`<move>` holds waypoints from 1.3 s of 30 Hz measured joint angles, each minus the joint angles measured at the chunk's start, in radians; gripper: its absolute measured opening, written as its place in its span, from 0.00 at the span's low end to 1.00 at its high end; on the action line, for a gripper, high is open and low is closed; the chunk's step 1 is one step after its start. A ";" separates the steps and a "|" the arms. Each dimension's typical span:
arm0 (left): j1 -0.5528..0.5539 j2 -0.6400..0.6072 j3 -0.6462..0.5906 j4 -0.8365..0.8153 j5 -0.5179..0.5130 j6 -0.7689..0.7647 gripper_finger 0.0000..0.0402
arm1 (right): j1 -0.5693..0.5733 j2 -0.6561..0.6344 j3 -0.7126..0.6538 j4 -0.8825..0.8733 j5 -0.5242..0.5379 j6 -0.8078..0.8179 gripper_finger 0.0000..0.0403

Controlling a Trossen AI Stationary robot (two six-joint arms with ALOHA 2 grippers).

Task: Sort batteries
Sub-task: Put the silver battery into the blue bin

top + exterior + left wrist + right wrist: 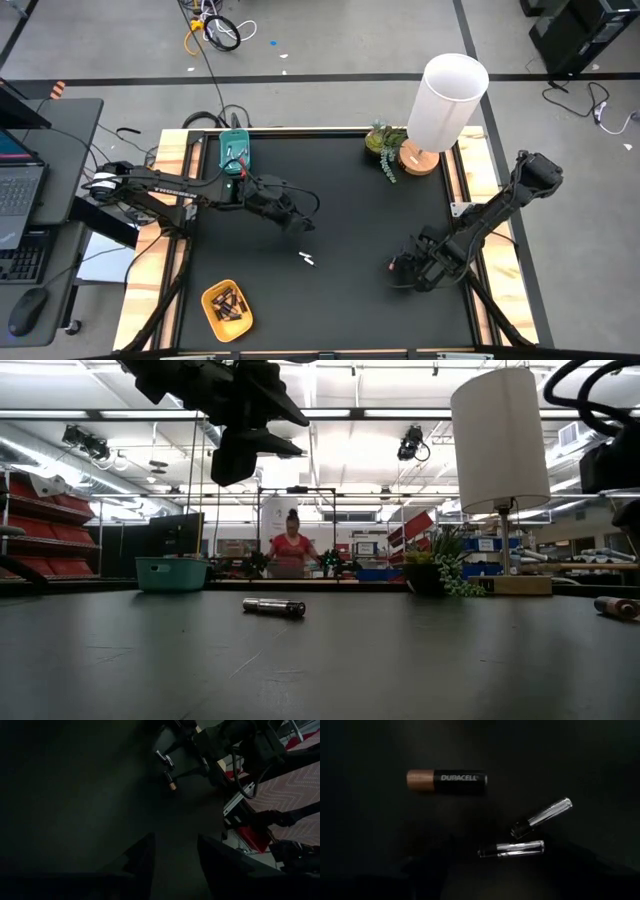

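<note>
Under my right gripper point(404, 270), low over the black mat at the right, lie a dark battery with a copper end point(446, 781) and two slim silvery batteries point(542, 816) point(511, 850). The gripper stands open and touches none of them. Two more pale batteries point(308, 260) lie flat mid-mat. My left gripper point(175, 870) hangs open and empty, well above the mat left of centre. The yellow oval tray point(227, 308) at the near left holds several dark batteries. The teal tray point(236, 152) sits at the far left.
A white-shaded lamp point(445, 100) on a wooden base and a small plant point(383, 145) stand at the far right of the mat. Wooden table edges frame the mat. A person point(291, 550) stands in the room beyond the table.
</note>
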 joint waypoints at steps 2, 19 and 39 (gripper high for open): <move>0.000 0.000 0.000 0.000 0.000 0.001 0.40 | -0.011 0.000 0.000 -0.001 -0.010 -0.003 0.75; 0.000 0.000 0.000 -0.001 0.000 0.002 0.40 | -0.021 0.000 -0.034 0.026 -0.052 -0.040 0.58; 0.002 0.000 0.000 -0.002 0.000 0.003 0.40 | -0.078 -0.013 -0.030 0.025 -0.103 -0.067 0.40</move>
